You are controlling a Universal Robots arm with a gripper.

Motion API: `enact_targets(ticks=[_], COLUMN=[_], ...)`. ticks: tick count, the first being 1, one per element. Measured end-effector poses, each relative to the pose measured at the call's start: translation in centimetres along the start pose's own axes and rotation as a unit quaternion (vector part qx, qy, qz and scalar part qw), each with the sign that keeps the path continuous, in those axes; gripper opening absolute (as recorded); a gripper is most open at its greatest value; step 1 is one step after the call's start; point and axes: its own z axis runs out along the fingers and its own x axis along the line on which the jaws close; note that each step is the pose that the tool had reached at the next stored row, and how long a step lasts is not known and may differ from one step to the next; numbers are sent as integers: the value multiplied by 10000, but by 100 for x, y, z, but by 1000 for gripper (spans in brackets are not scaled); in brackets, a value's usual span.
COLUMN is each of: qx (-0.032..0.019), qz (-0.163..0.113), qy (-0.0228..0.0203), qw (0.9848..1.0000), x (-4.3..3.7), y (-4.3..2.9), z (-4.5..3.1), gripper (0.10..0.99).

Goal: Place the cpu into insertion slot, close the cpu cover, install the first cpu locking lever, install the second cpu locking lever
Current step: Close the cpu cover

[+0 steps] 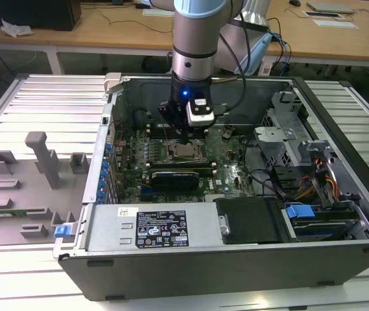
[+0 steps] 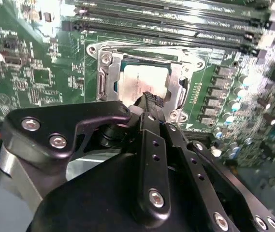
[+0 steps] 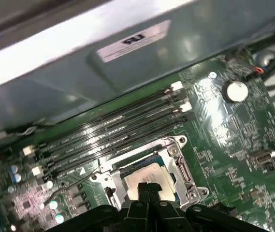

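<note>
The broadest risk is the arm [image 1: 197, 39] itself: it reaches steeply down into the open computer case [image 1: 236, 275], its black cable [image 1: 242, 78] hanging at about 2 o'clock of the wrist in the exterior view, and any sideways sweep could, I judge, snag that cable or knock the case wall. Lower down, the memory slots [image 2: 166, 24] run just beside the insertion slot [image 1: 185, 152], so a drifting push may land on their clips instead of the socket hardware. Smallest and worst, a slanted press from the gripper [image 2: 149, 99] could skew the cpu cover [image 2: 109, 79] or grind the cpu [image 2: 137, 79] onto the contacts beneath. The fingers [image 2: 144, 101] are drawn narrow, nearly tip to tip, with nothing visibly between them, poised right over the chip's edge. As for what holds what: the case holds the green circuit board [image 1: 233, 172], a drive cage [image 1: 288, 139] at 3 o'clock of the socket and a long black card [image 1: 181, 176] at its 6 o'clock; the slot, near the board's middle, holds the cpu, silvery top up, and the cover's frame appears to lie down around it, though whether it is locked I cannot tell
</note>
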Motion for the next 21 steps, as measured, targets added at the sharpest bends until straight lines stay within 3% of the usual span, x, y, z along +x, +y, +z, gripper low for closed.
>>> enact_targets(ticks=[1,3,6,8,10,14,15,16,17,19,20,21], qx=[3,6,12,18,21,27,33,67,91,134,179,316], qz=[-215,-389,-740,-1130,-1323,-1735,-1912,-2064,-2144,-2253,-2286,-2347], qy=[1,3,6,9,11,13,10,4,-1,-7,-14,-34], qw=[9998,9992,9973,9936,9912,9848,9815,9785,9767,9742,9733,9715], x=[0,0,0,0,0,0,-1,0,0,0,0,0], y=[0,0,0,0,0,0,1,0,0,0,0,0], z=[1,1,2,3,3,4,6,6,6,6,6,7], gripper=[106,106,106,106,106,106,106,106,106,106,106,106])
